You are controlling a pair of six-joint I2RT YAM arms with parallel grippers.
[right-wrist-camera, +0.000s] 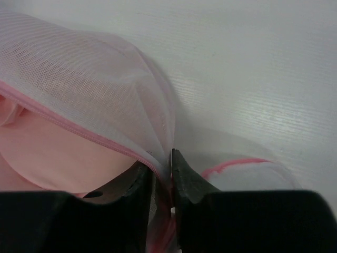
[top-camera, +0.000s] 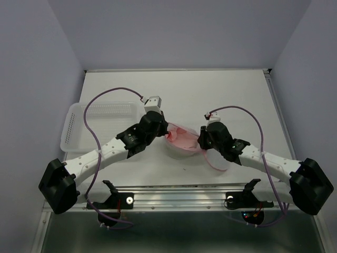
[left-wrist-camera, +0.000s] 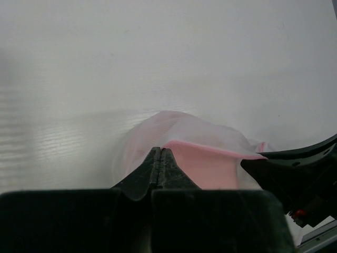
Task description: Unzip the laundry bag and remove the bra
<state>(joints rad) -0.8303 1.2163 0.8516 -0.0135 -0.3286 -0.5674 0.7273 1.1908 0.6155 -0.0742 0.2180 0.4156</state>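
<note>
Currently, right gripper (right-wrist-camera: 163, 174): jaws nearly together with a narrow gap showing, pink zipper trim (right-wrist-camera: 68, 126) and a fold of mesh caught between them; whether the zipper pull is in the bite cannot be told. Left gripper (left-wrist-camera: 160, 155): jaws pressed flat together at the opposite rim of the laundry bag (right-wrist-camera: 79, 79), apparently nipping a thin edge of mesh. Between the two pairs of jaws: the bag lies on the white table (right-wrist-camera: 263, 63), mouth partly parted, pink bra (right-wrist-camera: 47, 153) inside, one cup showing just beside the right jaws beneath the trim. Hazards, as judged: the right bite may hold mesh and not the pull, so a tug would stretch or drag the whole bag instead of running the zipper. The left pinch looks shallow and thin, liable to slip free under that tug. The bra cup sits close to the right jaws and could be snagged along with the mesh.
</note>
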